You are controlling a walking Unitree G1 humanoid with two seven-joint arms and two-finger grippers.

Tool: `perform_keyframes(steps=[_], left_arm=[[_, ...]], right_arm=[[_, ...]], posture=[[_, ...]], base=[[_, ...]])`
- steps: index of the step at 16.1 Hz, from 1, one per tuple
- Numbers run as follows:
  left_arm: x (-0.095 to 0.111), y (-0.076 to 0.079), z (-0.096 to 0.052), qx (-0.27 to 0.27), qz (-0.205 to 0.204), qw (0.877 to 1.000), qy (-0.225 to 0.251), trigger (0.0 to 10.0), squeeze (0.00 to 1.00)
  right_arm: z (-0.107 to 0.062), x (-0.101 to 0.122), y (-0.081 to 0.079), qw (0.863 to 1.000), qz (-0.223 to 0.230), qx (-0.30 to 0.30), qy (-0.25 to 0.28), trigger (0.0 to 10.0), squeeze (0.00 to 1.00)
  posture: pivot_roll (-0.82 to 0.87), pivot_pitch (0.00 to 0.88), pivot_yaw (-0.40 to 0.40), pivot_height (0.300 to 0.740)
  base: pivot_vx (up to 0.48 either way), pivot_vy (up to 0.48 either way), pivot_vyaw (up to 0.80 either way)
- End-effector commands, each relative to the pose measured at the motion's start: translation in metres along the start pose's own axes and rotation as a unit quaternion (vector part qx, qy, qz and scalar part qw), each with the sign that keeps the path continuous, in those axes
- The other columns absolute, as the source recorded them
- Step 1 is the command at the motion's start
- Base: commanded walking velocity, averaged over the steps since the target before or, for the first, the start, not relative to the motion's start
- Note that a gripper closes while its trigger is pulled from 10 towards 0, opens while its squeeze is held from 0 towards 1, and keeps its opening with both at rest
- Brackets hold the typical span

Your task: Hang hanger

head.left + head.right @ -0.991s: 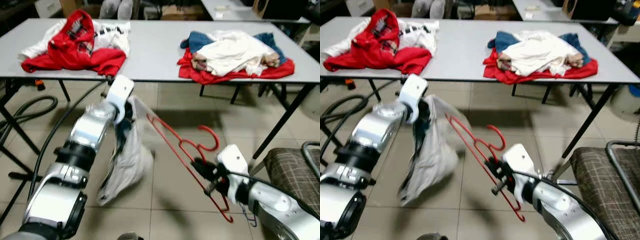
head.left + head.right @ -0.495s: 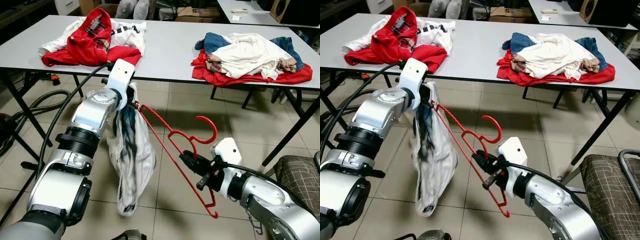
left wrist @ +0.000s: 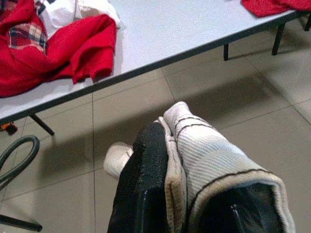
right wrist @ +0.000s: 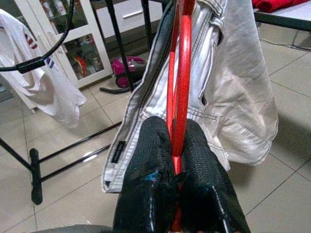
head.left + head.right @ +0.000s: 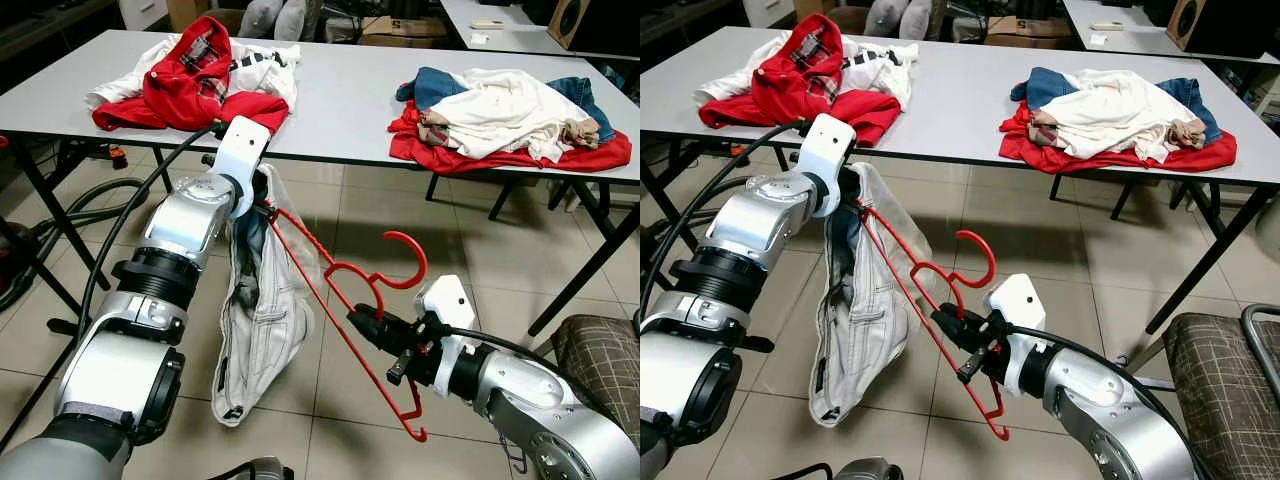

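A red plastic hanger slants across the middle, hook up. My right gripper is shut on its upper bar, and the right wrist view shows the red bar pinched between the black fingers. One end of the hanger reaches into a pale grey garment that hangs from my left gripper. In the left wrist view the ribbed pale cloth is clamped against a black finger. The garment dangles toward the tiled floor.
A long grey table stands ahead with a red-and-white clothes pile on the left and a red, white and blue pile on the right. Black hoses lie at left. A plaid chair seat sits at right. A rack with a white shirt stands nearby.
The garment has swung and spread out, hanging wider below my left gripper. The hanger and right gripper have shifted slightly left toward it. The camera view has moved a little.
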State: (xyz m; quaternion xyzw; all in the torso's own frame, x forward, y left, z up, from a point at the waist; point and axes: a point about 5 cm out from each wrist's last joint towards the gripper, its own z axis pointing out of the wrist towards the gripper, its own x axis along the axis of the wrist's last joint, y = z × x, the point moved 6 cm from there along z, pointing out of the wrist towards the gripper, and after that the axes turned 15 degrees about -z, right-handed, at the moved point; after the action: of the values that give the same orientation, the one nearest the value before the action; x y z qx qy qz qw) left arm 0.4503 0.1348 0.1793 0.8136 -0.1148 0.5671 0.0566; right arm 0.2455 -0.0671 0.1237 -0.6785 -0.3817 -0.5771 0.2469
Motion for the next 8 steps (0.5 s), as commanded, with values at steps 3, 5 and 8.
perform_keyframes(steps=[3, 5, 8], left_arm=[[0.020, 0.002, -0.002, 0.002, 0.009, 0.999, 0.032, 0.0, 0.00], [0.018, -0.002, -0.002, 0.011, 0.010, 0.999, 0.032, 0.0, 0.00], [0.015, -0.011, 0.000, 0.030, 0.016, 0.999, 0.031, 0.0, 0.00]], right_arm=[[0.000, -0.002, -0.010, 0.999, 0.006, 0.031, -0.010, 10.0, 0.00], [-0.004, -0.013, -0.008, 0.999, 0.006, 0.027, -0.038, 10.0, 0.00], [-0.016, -0.041, -0.001, 0.994, 0.004, 0.009, -0.111, 10.0, 0.00]], posture=[[0.15, 0.000, 0.004, 0.740], [0.14, 0.000, -0.001, 0.740], [0.12, 0.000, -0.007, 0.740]], base=[[0.000, 0.000, 0.00], [0.000, 0.000, 0.00], [0.000, 0.000, 0.00]])
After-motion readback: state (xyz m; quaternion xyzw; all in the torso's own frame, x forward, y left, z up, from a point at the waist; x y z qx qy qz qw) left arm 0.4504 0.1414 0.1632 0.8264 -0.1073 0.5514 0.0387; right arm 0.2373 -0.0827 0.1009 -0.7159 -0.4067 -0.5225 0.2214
